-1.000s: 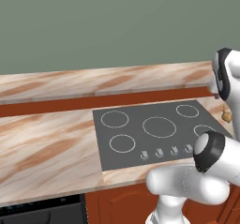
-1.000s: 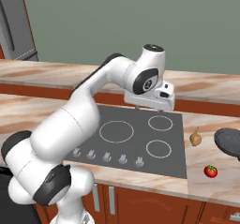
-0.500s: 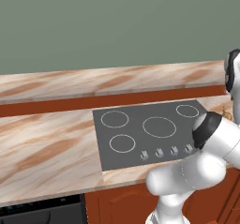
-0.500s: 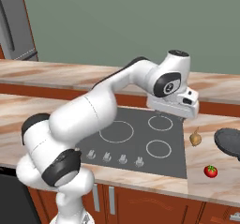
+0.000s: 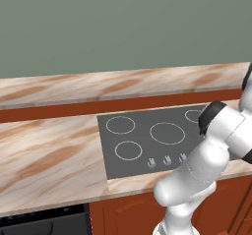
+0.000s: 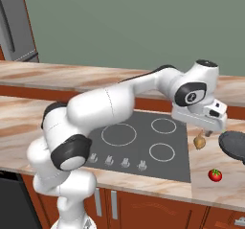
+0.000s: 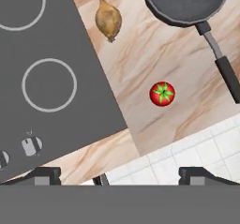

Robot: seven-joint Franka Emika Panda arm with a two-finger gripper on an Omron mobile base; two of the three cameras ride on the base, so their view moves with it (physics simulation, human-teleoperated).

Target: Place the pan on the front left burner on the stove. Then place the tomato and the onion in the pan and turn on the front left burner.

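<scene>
While beneath claw point(image 6: 206, 127), pan point(image 7: 187, 0) offset.

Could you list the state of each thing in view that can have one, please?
pan: empty, on the counter beside the stove, not on a burner.
tomato: loose on the counter, outside the pan.
onion: loose on the counter, outside the pan.
front left burner: bare.
gripper: open, holding nothing, above the counter.

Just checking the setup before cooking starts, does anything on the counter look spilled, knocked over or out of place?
Nothing stands out. The pan sits upright on the counter beside the stove, with the onion and tomato lying apart nearby, none of them touching.
</scene>
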